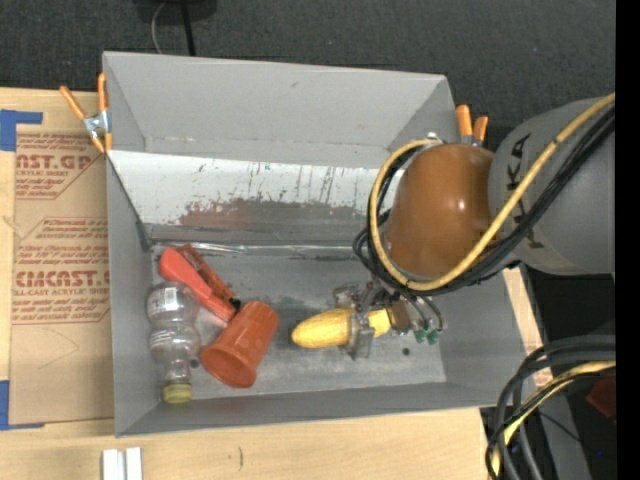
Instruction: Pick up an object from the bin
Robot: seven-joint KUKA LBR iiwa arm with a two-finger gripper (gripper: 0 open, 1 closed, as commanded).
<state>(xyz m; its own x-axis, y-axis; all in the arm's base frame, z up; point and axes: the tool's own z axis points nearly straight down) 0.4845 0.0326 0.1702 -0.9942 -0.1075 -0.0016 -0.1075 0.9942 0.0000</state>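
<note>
The end effector (357, 320) sits low over the right half of the grey metal bin (270, 118), under the arm's rounded orange-brown wrist cover (440, 213). Its fingers are set narrow, one on each side of a yellow banana-shaped plastic toy (320, 331), gripping it near its right end. The toy lies lengthwise on the bin floor, and its left end points at an orange-red plastic cup (242, 343) lying tipped on its side just beside it. Further left, a red-orange plastic handled tool (195, 276) lies slantwise, touching the cup's base. A clear plastic bottle (172, 340) with a yellowish cap rests along the left wall.
</note>
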